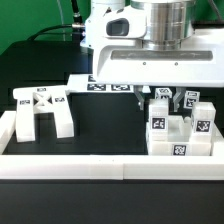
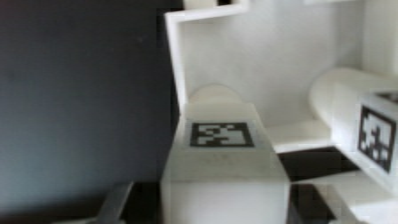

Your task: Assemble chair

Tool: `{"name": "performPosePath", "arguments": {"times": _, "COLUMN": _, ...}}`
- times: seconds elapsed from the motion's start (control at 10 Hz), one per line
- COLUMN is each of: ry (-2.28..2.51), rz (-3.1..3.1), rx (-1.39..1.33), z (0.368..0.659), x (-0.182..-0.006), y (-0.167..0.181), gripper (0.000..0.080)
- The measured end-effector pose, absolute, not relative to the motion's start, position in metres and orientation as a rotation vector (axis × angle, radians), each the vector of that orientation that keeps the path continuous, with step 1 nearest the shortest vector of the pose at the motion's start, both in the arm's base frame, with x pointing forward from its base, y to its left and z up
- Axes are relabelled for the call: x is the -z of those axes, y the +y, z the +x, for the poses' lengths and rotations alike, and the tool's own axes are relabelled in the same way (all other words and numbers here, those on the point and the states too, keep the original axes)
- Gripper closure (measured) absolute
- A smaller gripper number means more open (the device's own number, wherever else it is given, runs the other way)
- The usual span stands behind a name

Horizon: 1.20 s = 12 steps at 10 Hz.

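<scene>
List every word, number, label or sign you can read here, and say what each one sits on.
Words, brands, numbers: none readable in either view.
Exterior view: square black-and-white tags, patterns rather than text, on the cross-braced frame, the clustered chair parts and the marker board.
Wrist view: one tag on the middle chair part, one on the rounded part beside it.

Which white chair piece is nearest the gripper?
The tagged piece in the cluster on the exterior view's right: it sits between the gripper's fingers. The cross-braced frame stands alone on the exterior view's left, away from the gripper.
</scene>
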<state>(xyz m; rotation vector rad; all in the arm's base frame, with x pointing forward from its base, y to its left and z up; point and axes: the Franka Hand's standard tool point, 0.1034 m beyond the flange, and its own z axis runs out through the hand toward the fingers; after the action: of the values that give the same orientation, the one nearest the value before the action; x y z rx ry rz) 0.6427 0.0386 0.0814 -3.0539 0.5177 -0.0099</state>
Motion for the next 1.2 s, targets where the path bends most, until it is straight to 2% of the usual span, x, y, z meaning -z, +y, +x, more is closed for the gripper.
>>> {"name": "performPosePath", "arguments": {"times": 1.0, "ry": 1.657, "rz": -2.589, "rx": -0.041, "z": 0.6418, "x": -0.0792, "y": 0.0461, "gripper": 0.0505}}
{"name": "performPosePath", "arguments": {"times": 1.2, "ry": 1.726, "rz": -2.544, "rx": -0.044, "z": 0.6418, "x": -0.0793, "y": 0.0473, "gripper": 0.0505}}
